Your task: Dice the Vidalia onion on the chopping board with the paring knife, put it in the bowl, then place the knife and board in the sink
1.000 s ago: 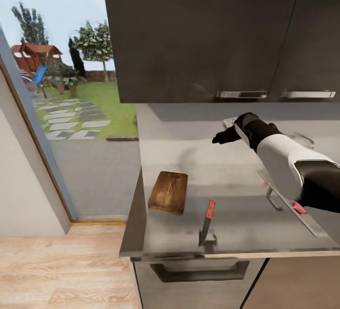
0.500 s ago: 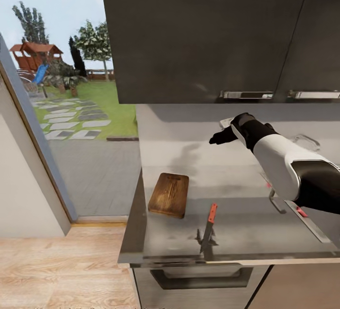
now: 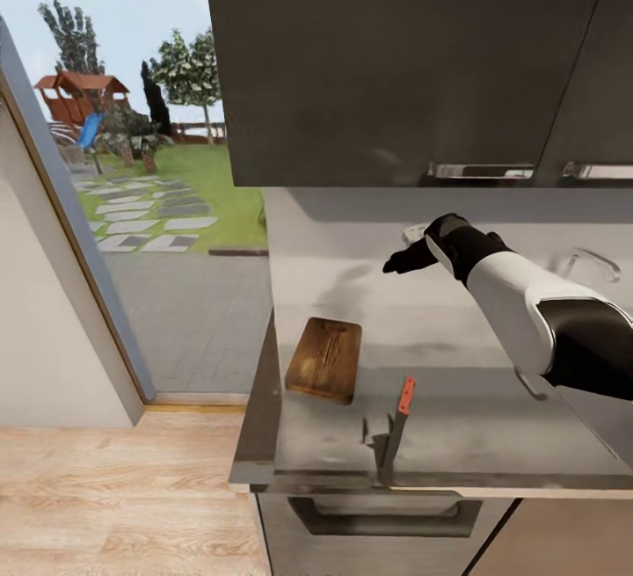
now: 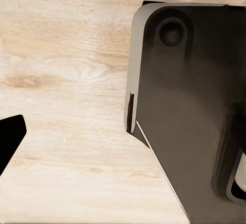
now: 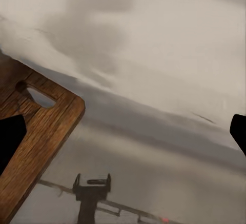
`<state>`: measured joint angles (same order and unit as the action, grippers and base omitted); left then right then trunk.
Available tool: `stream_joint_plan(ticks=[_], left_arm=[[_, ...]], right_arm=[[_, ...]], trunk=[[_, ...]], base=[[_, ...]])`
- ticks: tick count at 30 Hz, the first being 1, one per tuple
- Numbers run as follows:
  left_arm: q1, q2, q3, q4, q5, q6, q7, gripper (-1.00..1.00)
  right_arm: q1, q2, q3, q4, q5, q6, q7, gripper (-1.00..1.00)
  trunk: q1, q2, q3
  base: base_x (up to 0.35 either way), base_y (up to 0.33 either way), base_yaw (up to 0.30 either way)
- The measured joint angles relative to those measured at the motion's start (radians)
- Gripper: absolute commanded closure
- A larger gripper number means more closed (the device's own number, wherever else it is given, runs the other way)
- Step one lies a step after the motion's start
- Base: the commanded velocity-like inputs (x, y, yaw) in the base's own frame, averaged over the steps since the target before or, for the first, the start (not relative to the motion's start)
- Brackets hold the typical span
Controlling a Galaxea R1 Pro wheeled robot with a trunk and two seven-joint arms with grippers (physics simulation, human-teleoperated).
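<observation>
Head view: right gripper (image 3: 393, 263), fingers parted and empty, has drifted from the tap toward the board (image 3: 324, 360) at the worktop's (image 3: 475, 422) left edge.

- The head camera looks forward and down from above the tabletop (image 3: 457, 435), taking in the cutting board (image 3: 324, 359), the knife (image 3: 397, 418) and the dark cabinets in the upper frame.
- The right wrist camera faces the tabletop (image 5: 169, 70) from close by; it shares the cutting board (image 5: 36, 131) with the head view.
- The left wrist camera points down at the wood floor (image 4: 66, 80), close beside a dark robot part (image 4: 189, 106).
</observation>
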<state>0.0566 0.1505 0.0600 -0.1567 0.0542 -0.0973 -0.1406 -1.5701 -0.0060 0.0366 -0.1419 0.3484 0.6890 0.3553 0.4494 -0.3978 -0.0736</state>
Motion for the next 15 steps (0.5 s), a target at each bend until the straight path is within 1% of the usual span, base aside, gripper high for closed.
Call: stream_joint_plan(ticks=[3,6,9,15], left_arm=[[0.0,0.0,0.0,0.0,0.0,0.0,-0.001,-1.0],[0.0,0.0,0.0,0.0,0.0,0.0,-0.001,-1.0],[0.0,0.0,0.0,0.0,0.0,0.0,-0.001,-1.0],[0.0,0.0,0.0,0.0,0.0,0.0,-0.001,-1.0]], right_arm=[[0.0,0.0,0.0,0.005,0.0,0.0,0.0,-1.0],[0.0,0.0,0.0,0.021,0.0,-0.003,0.0,-1.0],[0.0,0.0,0.0,0.033,0.0,-0.006,0.0,-1.0],[0.0,0.0,0.0,0.036,0.0,-0.006,0.0,-1.0]], trunk=[[0.0,0.0,-0.005],[0.0,0.0,-0.009],[0.0,0.0,-0.013],[0.0,0.0,-0.022]], base=[[0.129,-0.107,0.101],[0.216,-0.119,0.101],[0.21,-0.028,0.101],[0.134,-0.005,0.101]])
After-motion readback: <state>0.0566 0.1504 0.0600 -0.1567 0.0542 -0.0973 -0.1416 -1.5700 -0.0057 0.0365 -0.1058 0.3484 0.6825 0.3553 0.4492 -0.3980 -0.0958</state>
